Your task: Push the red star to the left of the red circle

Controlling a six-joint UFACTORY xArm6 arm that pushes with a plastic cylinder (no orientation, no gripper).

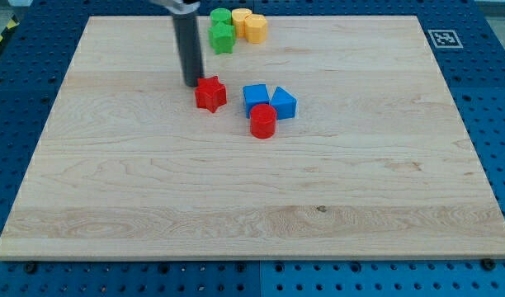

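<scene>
While my tip (192, 83) rests just upper-left of the red star (210, 93), no hand exists to clench; red circle (263, 120) lower-right. Push gently downward, stopping level, left of circle.

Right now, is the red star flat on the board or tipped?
Flat. The red star shows its whole star-shaped top face level on the board; my tip sits at its upper-left edge.

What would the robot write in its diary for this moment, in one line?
my tip: touching red star, upper-left side | red star: up-left of red circle, apart | push: not yet finished
</scene>
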